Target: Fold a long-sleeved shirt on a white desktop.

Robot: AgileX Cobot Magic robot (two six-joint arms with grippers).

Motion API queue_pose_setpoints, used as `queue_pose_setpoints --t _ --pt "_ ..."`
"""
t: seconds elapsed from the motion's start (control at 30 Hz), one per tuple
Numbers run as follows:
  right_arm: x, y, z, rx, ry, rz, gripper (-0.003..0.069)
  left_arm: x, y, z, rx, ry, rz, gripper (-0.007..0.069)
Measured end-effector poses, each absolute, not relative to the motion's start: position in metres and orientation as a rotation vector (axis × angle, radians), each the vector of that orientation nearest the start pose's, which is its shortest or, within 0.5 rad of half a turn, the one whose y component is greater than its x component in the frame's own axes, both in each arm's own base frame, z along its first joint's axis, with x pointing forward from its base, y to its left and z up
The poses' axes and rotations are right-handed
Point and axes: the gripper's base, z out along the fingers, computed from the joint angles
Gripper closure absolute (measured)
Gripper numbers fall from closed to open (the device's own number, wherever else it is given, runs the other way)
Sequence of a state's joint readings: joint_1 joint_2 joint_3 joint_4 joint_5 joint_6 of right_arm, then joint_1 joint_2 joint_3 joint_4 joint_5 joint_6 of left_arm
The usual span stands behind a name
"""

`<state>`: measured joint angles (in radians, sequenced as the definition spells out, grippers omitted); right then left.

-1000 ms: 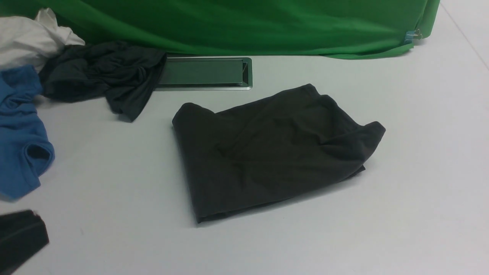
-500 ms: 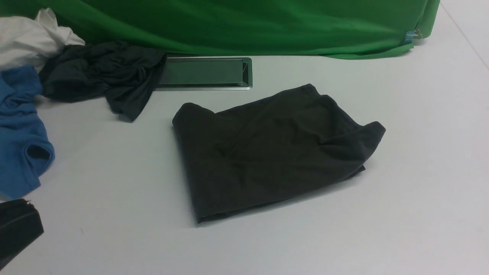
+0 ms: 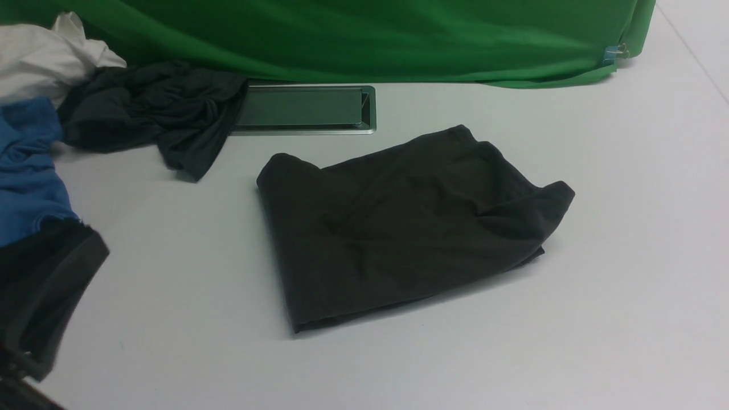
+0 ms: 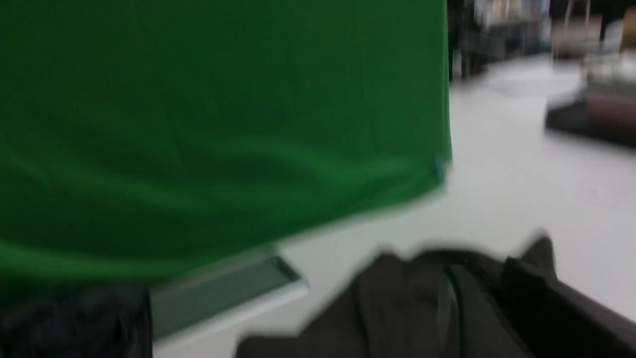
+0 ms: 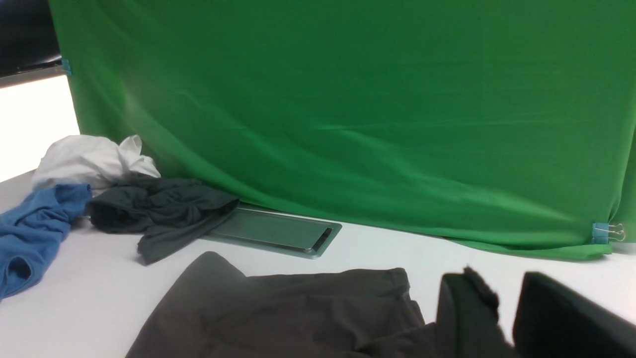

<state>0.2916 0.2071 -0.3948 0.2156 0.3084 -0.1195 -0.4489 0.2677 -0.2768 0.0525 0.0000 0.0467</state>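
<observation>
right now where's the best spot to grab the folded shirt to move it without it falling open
Probably the thick folded edge of the long-sleeved shirt on the robot's left, approached low from that side. The layers there meet in one rounded fold, so a pinch should catch them all. The far right corner is loose and lifted off the white desktop, so it would likely unfold.

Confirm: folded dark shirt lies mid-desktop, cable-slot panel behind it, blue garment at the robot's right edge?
Not quite. The blue garment is at the robot's left edge, as the front view shows. The rest holds: the folded dark shirt lies mid-desktop, with the cable-slot panel behind it.
</observation>
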Motion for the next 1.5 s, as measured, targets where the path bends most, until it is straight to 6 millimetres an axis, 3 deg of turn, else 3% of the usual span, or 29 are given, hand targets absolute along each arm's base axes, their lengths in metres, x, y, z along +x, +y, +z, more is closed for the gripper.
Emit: queue_pose_setpoints --t 0.13,0.33,0.47,0.77,1.5 --pt "0.054 0.022 0.306 -0.215 1.594 0.345 0.0459 0.068 -0.023 0.254 0.283 1.509 -0.218 0.0499" --pt "0.054 0.022 0.305 -0.216 1.595 0.345 0.0447 0.058 -0.011 0.216 0.203 1.584 -0.090 0.0492" --pt "0.054 0.022 0.305 -0.216 1.595 0.345 0.0438 0.056 -0.003 0.189 0.033 1.728 -0.050 0.0490" --pt "0.054 0.022 0.305 -0.216 1.595 0.345 0.0423 0.055 0.000 0.187 0.051 1.753 0.022 0.0485" --pt "0.054 0.022 0.306 -0.215 1.594 0.346 0.0421 0.055 0.000 0.188 0.041 1.743 0.019 0.0468"
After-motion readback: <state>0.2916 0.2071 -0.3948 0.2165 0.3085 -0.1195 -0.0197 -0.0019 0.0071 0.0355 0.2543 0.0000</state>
